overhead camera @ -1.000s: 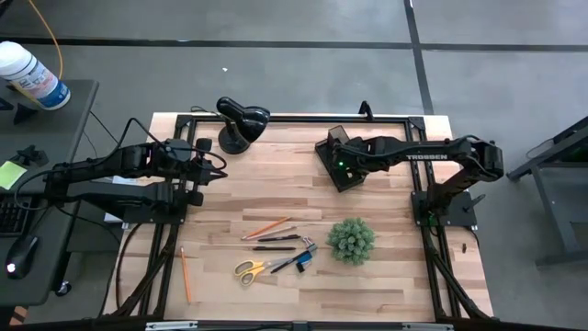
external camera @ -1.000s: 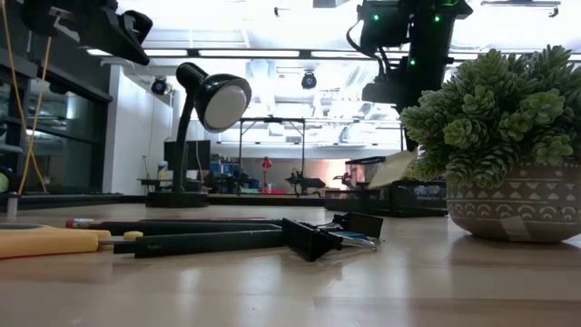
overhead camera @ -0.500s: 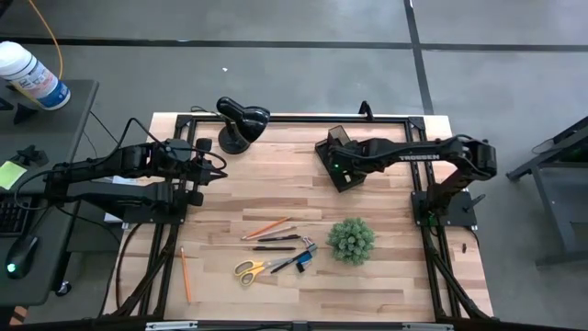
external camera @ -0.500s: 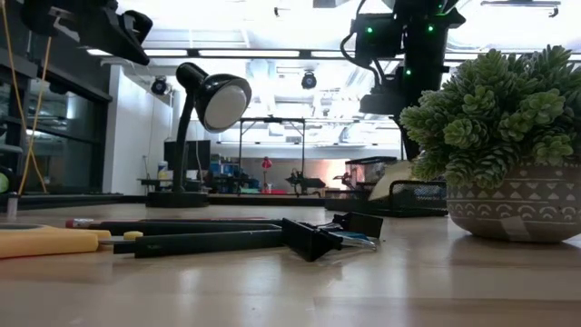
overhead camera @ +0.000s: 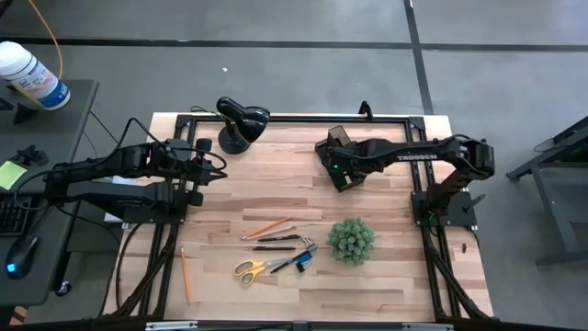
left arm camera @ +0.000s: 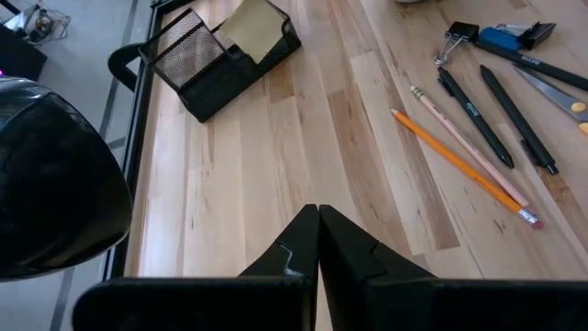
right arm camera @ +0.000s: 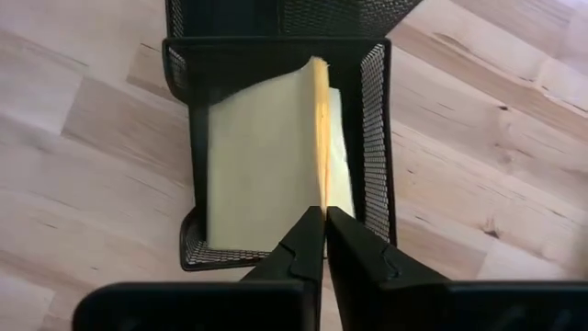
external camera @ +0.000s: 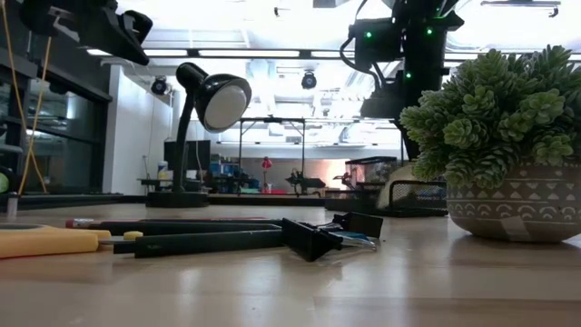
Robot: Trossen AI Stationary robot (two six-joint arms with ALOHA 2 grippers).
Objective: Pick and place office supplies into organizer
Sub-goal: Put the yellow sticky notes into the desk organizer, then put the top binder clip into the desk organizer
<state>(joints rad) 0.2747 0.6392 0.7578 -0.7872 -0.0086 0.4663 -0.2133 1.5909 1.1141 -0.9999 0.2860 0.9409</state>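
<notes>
The right end effector (right arm camera: 325, 217) hovers directly above the organizer (right arm camera: 380, 138), fingertips nearly together at the upturned edge of the yellow sticky-note pad (right arm camera: 266, 165) lying in its tray (whether still pinched, I cannot tell). The left end effector (left arm camera: 318, 221), closed, waits well apart.

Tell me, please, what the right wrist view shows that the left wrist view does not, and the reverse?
Only the right wrist view shows the right gripper pinching the edge of the sticky-note pad in the organizer's lower tray. Only the left wrist view shows the shut left gripper, the pencils, pens, a binder clip and the lamp. Both show pad and organizer.
</notes>
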